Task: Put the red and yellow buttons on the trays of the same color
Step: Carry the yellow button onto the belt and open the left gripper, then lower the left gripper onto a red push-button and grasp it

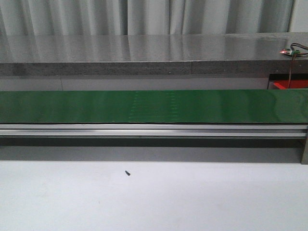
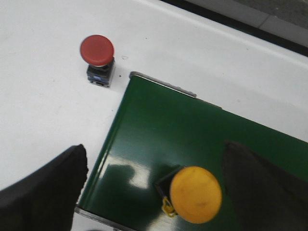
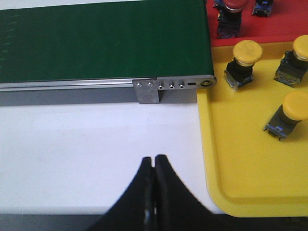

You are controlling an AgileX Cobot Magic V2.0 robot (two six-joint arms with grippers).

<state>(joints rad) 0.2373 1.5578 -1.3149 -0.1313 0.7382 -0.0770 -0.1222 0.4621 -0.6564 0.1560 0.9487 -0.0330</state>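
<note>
Your yellow tray (image 3: 240, 163) holds three yellow buttons (image 3: 244, 62), caps up; the red tray (image 3: 284, 21) holds a red one. Your left claw (image 2: 154, 192) hangs released over a yellow button (image 2: 195, 194) on the belt (image 2: 159, 134), lying on its side. Another red button (image 2: 97, 57) stands upright on the surface (image 2: 43, 106). Your right claw (image 3: 154, 192) is clenched, empty.

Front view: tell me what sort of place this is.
Probably a lab or factory-style sorting station: a long green conveyor belt on an aluminium rail frame crosses a white tabletop, with a grey stone-like counter and pale curtains behind.
</note>
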